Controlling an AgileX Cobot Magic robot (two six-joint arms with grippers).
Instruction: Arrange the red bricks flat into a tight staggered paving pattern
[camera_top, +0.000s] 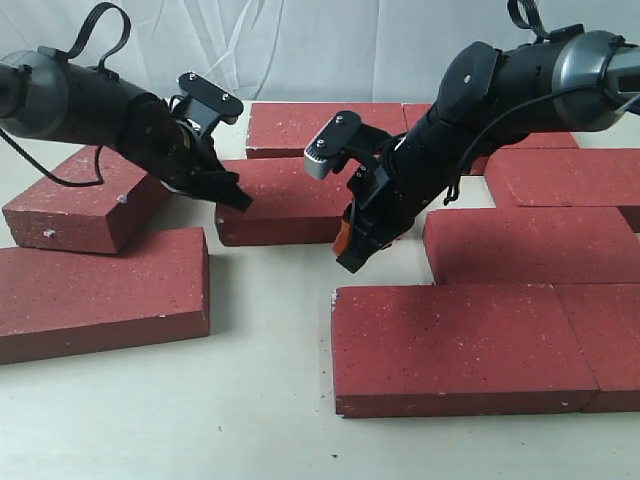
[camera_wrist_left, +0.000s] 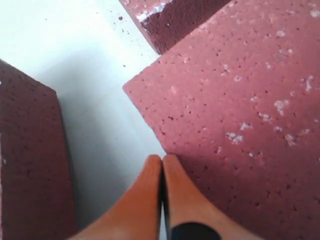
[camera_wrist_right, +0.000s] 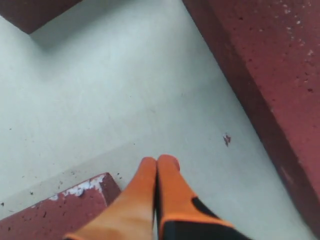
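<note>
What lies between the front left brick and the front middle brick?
Only bare table separates the left brick from the middle brick, in the exterior view.

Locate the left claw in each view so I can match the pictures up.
Exterior view: left claw left of centre, tips at the left end of the middle brick.
Left wrist view: left claw at the picture's low centre, shut, at that brick's edge.
Right wrist view: not in it; the one shown is the right claw.
Shared landmark: the middle brick, large in the left wrist view.
</note>
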